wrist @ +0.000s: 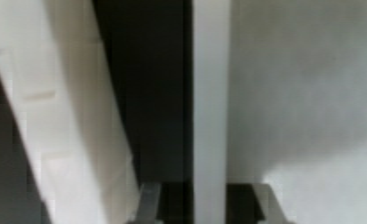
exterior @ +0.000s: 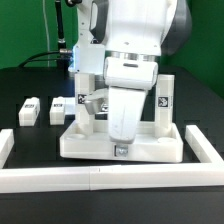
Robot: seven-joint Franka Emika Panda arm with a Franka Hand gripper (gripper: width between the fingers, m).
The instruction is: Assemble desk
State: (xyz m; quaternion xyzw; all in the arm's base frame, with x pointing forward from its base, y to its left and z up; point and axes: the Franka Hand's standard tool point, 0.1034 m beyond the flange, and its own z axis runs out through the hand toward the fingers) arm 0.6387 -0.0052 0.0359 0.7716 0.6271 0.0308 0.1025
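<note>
The robot's hand (exterior: 122, 136) reaches straight down onto the near edge of the desk panel (exterior: 90, 148), its dark fingers (wrist: 162, 205) drawn almost together. In the wrist view a thin white rim (wrist: 208, 100) runs between them, so the hand appears to have the panel pinched by that rim, with no leg in its grasp. The panel lies flat on the black tabletop (exterior: 35, 140) directly under the hand, rim upward like a shallow tray. In it, an upright leg (exterior: 165, 100) with a black-and-white tag stands just beside the hand on the exterior view's right. What looks like a second upright leg (exterior: 73, 118) stands just beside the hand on the exterior view's left. The arm hides whatever may stand behind the hand. Farther from the hand on that left side, a loose leg (exterior: 58, 108) and another loose leg (exterior: 28, 110) lie on their sides outside the panel, well apart from it. White border rails (exterior: 100, 178) fence the work area, farthest out. The assembly looks partway done, and the step in hand seems to be repositioning the panel. The next move calls for a firm pinch and a slow slide or turn that does not topple the standing legs, then a release to fetch a loose leg.
</note>
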